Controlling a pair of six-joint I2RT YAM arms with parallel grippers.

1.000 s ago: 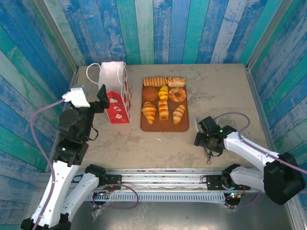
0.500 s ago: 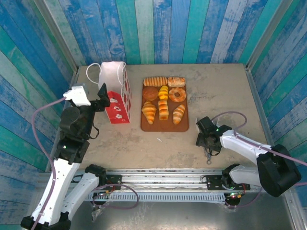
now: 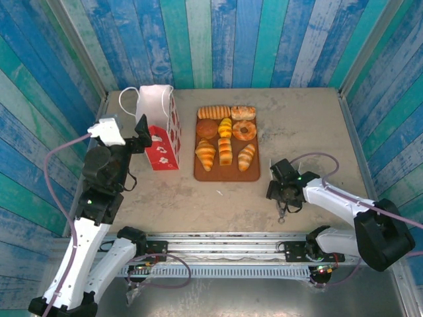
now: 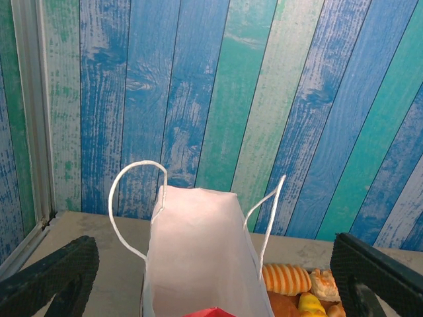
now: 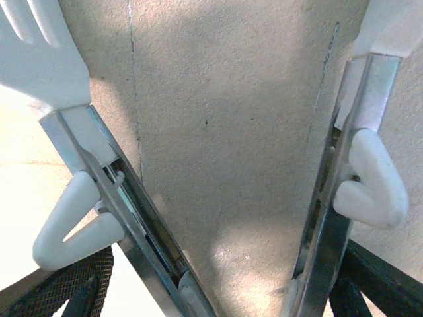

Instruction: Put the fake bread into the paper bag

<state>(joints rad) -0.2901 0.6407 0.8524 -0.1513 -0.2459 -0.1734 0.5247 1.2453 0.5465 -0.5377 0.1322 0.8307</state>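
No piece looks bagged yet: the fake bread [image 3: 225, 140] lies on the tray [image 3: 228, 175], well apart from the right jaws, which are spread around a pair of metal tongs over the tabletop [image 5: 225, 132], while the left jaws, spread wide, face the upright paper bag [image 4: 198, 251] just ahead.

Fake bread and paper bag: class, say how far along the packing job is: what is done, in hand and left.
Done: nothing visible. Eight pieces of fake bread lie on the tray, and the paper bag stands upright beside it. In hand: tongs, no bread. The left pincer is open by the bag, and the right pincer is open around the tongs over the table. Left: every piece.
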